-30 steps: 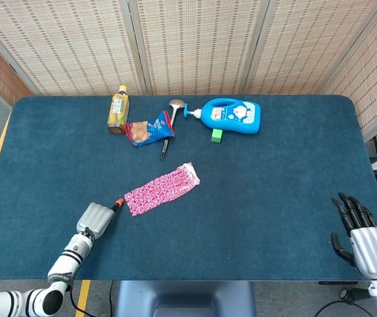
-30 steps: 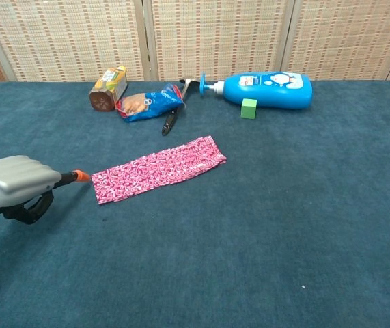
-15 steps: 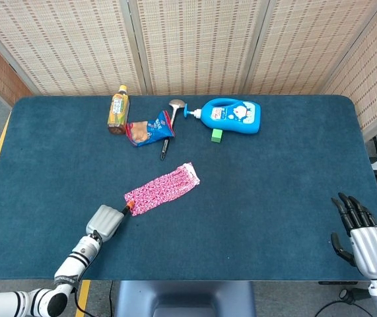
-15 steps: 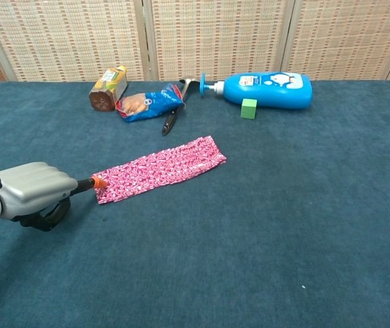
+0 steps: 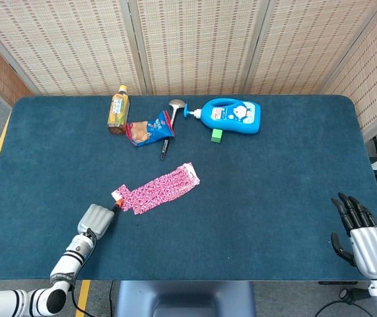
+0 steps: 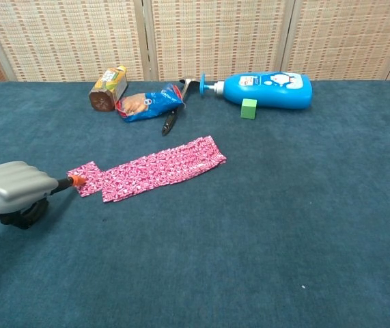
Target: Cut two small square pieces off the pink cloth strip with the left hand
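Note:
The pink cloth strip [image 5: 164, 187] [image 6: 164, 166] lies slanted in the middle of the table. A small square pink piece [image 5: 118, 195] [image 6: 89, 180] sits at its lower-left end, shifted slightly off the strip's line. My left hand [image 5: 95, 218] [image 6: 11, 188] extends a finger whose orange tip [image 6: 78, 180] touches that piece. Its other fingers are curled. My right hand [image 5: 363, 239] rests at the table's near right corner, holding nothing, fingers extended and apart. The chest view does not show it.
Along the back stand a tea bottle [image 5: 117, 110] lying on its side, a blue snack bag [image 5: 150, 129], a metal spoon [image 5: 175, 107] with a black handle [image 5: 165, 148], a blue pump bottle [image 5: 230, 115] and a green cube [image 5: 216, 135].
My left hand put its orange-tipped finger on the strip's left end, then drew back left. A small square piece now sits offset from the strip's end.

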`<state>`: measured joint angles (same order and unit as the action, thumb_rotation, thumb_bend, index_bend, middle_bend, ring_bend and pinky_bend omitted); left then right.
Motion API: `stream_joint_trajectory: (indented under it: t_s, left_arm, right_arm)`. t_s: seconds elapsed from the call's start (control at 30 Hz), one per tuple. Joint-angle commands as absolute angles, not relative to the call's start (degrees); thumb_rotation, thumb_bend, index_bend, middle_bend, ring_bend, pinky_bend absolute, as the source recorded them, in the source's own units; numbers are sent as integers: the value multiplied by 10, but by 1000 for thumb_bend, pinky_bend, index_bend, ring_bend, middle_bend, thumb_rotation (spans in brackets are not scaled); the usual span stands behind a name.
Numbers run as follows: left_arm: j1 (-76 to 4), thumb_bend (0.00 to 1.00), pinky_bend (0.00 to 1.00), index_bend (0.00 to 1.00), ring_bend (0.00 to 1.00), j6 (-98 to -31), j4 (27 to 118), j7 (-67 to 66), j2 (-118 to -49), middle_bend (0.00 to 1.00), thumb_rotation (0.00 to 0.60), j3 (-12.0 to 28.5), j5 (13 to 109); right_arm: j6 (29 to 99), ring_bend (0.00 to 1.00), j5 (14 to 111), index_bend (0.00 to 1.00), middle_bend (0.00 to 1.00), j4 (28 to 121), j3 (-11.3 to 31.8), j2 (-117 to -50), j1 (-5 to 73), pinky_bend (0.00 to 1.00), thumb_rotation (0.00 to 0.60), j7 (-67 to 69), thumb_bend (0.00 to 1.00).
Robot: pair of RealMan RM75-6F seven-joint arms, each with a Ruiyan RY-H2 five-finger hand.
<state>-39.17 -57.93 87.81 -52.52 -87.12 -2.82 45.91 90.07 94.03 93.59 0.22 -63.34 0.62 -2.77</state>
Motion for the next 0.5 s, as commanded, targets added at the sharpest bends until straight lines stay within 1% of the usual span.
stream_joint_trajectory:
  t_s: [0.03,0.4,0.5]
  left_arm:
    - [-391,820,693,0,748,-596,881,-544,-864,729,600,-29,429]
    - [-384,820,697,0,750,-602,873,-548,-842,729,600,-37,387]
    - [-382,820,698,18,750,-603,871,-549,-839,730,600,-39,378]
  right_arm:
    - [901,0,940,0,0,936,2,-634,6,167,600,-28,481]
    - [898,0,937,0,0,938,3,-634,7,167,600,-33,480]
    - [899,0,937,0,0,938,3,-634,6,167,600,-33,481]
